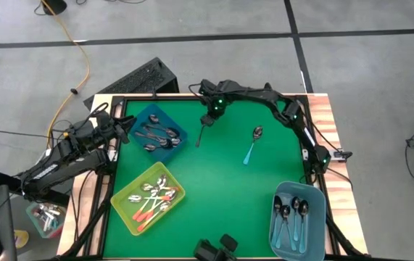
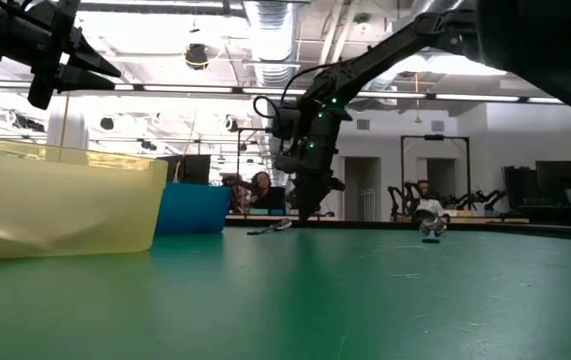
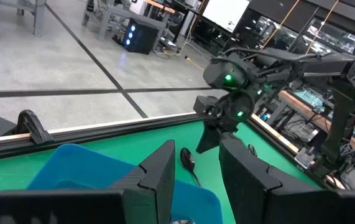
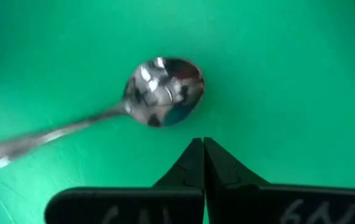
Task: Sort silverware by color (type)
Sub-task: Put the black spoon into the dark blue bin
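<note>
Watching from beside the green table mat (image 1: 221, 188), landmark for every place below.
Right gripper (image 4: 202, 144): hovering over the mat's far part, its fingers pressed together tip to tip, gripping nothing.
All-grey metal spoon (image 4: 158, 93): lying flat on the mat just in front of those closed tips, apart from them, handle pointing away to one side.
Teal-handled spoon (image 1: 252, 145): lying loose on the mat, to the right of the right gripper.
Left gripper (image 3: 196, 174): hanging above the dark blue plastic bin (image 1: 157, 130), fingers standing partly apart and holding nothing.
Dark blue bin: sitting at the mat's far left, carrying grey metal spoons (image 1: 156, 136).
Yellow plastic bin (image 1: 147, 197): sitting at the mat's near left, carrying orange-red-handled spoons (image 1: 152, 204).
Light blue plastic bin (image 1: 296, 220): sitting at the mat's near right corner, carrying more teal-handled spoons (image 1: 294, 217).
</note>
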You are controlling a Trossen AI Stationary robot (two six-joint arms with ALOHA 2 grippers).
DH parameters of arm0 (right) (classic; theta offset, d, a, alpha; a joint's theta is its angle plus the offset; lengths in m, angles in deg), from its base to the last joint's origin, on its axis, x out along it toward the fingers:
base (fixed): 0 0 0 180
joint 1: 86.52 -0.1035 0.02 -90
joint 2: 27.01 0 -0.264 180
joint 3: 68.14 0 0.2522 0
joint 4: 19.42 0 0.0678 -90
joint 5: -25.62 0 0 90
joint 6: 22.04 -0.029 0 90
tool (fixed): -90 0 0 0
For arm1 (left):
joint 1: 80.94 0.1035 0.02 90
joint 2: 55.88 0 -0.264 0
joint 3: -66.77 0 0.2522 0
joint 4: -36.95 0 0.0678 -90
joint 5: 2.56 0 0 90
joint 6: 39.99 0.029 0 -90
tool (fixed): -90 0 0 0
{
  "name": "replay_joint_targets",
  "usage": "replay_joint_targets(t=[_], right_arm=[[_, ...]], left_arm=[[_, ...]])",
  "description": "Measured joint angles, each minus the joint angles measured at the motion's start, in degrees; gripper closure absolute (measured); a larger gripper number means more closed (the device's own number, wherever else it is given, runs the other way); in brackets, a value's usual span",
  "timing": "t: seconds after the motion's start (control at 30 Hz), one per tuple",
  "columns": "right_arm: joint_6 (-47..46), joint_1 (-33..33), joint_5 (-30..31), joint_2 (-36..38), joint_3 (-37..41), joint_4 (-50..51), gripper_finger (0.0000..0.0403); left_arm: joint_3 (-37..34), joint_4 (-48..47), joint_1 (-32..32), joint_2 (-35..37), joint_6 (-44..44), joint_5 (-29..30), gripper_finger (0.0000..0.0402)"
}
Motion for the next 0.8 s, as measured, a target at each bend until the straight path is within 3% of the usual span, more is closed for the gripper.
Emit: replay_joint_targets(t=[0.37, 0.63, 0.8], right_arm=[[31.7, -4.5, 2.6, 3.5, -2.5, 5.1, 0.0386], [48.0, -8.8, 9.5, 3.3, -3.5, 5.9, 0.0259], [50.1, -10.6, 15.1, 3.3, -3.5, 5.0, 0.0197]], left_arm=[[0.0, 0.0, 0.0, 0.0, 1.1, 0.3, 0.0292], [0.0, -0.1, 0.0, 0.0, 1.1, 0.3, 0.0292], [0.0, -0.1, 0.0, 0.0, 1.1, 0.3, 0.0292]])
